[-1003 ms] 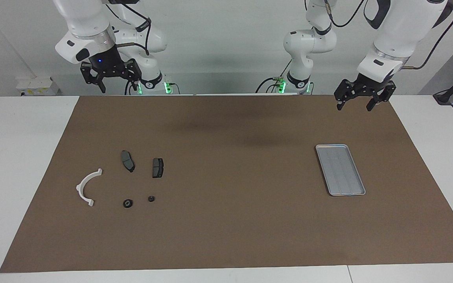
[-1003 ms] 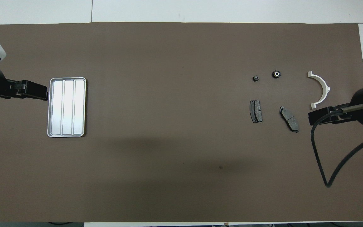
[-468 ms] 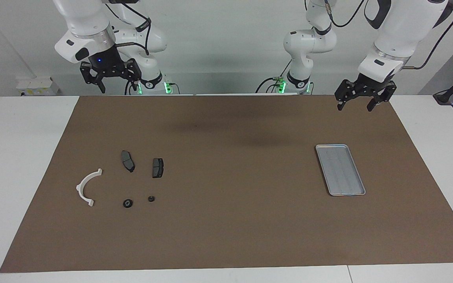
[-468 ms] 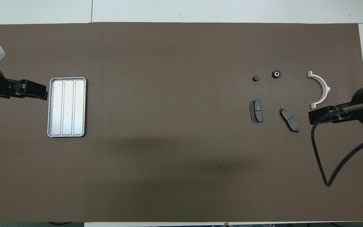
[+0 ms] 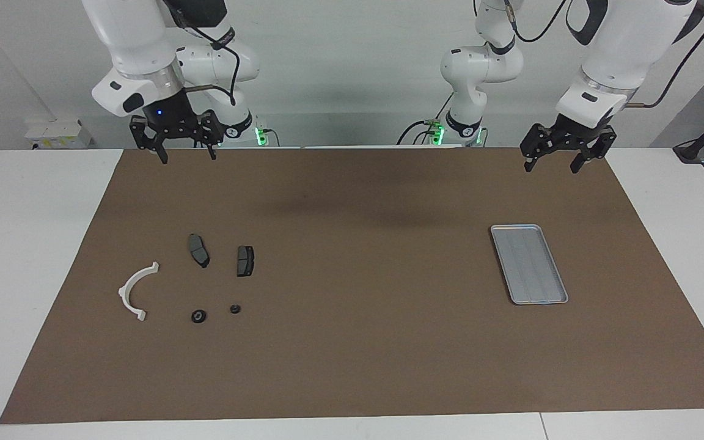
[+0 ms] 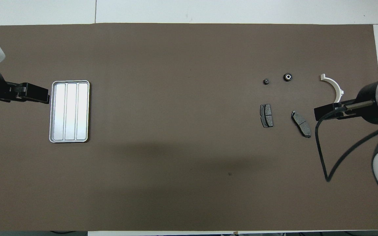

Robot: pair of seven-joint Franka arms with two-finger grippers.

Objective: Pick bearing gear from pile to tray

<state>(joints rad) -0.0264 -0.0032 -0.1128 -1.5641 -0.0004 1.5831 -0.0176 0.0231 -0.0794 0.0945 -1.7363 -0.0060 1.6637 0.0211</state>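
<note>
The pile lies on the brown mat toward the right arm's end: a white arc bracket (image 5: pixel 135 290) (image 6: pixel 335 88), two dark brake pads (image 5: pixel 198 250) (image 5: pixel 245 260) (image 6: pixel 301 123) (image 6: pixel 266 115), and two small black round pieces (image 5: pixel 198 316) (image 5: pixel 235 309) (image 6: pixel 287 77) (image 6: pixel 266 81). The silver tray (image 5: pixel 514 227) (image 6: pixel 70 81) lies toward the left arm's end and holds nothing. My right gripper (image 5: pixel 187 159) (image 6: pixel 318 113) hangs open and empty, high over the mat, touching no part; in the overhead view it hides the bracket's nearer end. My left gripper (image 5: pixel 550 168) (image 6: pixel 46 95) waits open and empty, raised beside the tray.
The brown mat (image 5: pixel 352 354) covers most of the white table (image 5: pixel 28 244). A black cable (image 6: pixel 323 157) loops down from the right arm. Bare mat stretches between the pile and the tray.
My right gripper has come down and moved in over the mat toward the pile. The left gripper, the parts and the tray have not moved.
</note>
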